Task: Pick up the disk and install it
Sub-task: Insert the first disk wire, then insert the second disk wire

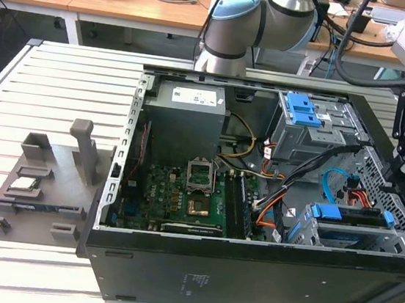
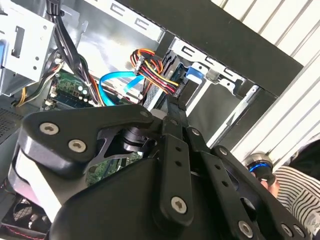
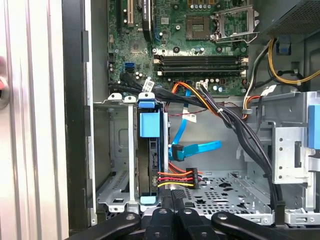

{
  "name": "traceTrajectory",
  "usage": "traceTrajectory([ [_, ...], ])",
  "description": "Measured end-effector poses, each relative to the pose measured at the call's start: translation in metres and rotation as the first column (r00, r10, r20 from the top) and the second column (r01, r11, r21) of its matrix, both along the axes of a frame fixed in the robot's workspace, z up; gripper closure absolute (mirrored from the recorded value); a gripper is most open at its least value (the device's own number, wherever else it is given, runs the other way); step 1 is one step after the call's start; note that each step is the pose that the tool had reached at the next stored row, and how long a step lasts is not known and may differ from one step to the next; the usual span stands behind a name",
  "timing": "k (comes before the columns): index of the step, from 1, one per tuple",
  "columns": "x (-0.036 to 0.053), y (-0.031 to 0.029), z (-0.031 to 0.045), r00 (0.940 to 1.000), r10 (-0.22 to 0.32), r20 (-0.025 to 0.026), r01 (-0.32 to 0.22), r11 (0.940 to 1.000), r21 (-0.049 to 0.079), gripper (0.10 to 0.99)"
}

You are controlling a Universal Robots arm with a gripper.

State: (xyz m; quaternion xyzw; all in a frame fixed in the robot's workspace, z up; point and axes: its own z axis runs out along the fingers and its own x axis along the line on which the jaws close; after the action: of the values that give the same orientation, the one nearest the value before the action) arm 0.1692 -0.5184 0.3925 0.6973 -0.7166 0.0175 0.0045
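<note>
Jaws [image 3: 172,197] clenched, empty — tips just beside the disk [image 3: 150,165], seated in its cage [image 3: 117,150].

A robotics lab: an open computer case [image 1: 255,202] on a slatted metal table [image 1: 55,89], cable-strewn desks [image 1: 131,6] behind.

disk [image 3: 150,150] in drive cage [image 3: 116,150] | motherboard [image 1: 182,193] in case [image 1: 231,281]

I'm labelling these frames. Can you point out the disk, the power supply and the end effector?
disk [image 3: 150,150]: first wrist view, edge between blue rails, in cage.
power supply [image 1: 188,116]: exterior view, grey top face.
end effector [image 3: 172,197]: first wrist view, between fingertips.
</note>
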Motion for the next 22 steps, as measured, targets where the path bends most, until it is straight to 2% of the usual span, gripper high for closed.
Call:
traceTrajectory([
  [13, 0.0000, 0.0000, 0.0004, 1.0000, 0.000, 0.0001, 0.000, 1.0000, 0.000, 0.980],
  [16, -0.0003, 0.0009, 0.0006, 1.0000, 0.000, 0.0001, 0.000, 1.0000, -0.001, 0.784],
  [17, -0.0020, 0.0037, -0.0001, 1.0000, 0.000, 0.0000, 0.000, 1.0000, 0.000, 0.784],
  [18, -0.0058, 0.0079, -0.0014, 1.0000, 0.000, 0.0000, 0.000, 1.0000, 0.000, 0.784],
  [19, -0.0123, 0.0096, -0.0042, 1.0000, 0.000, 0.0000, 0.000, 1.0000, 0.000, 0.784],
  [20, -0.0292, 0.0094, -0.0121, 1.0000, 0.006, 0.0000, -0.006, 1.0000, 0.000, 0.784],
  [21, -0.0393, 0.0093, -0.0216, 0.9999, 0.013, 0.0000, -0.013, 0.9999, -0.001, 0.784],
  [22, -0.0396, 0.0092, -0.0224, 0.9999, 0.013, 0.0000, -0.013, 0.9999, -0.003, 0.784],
])
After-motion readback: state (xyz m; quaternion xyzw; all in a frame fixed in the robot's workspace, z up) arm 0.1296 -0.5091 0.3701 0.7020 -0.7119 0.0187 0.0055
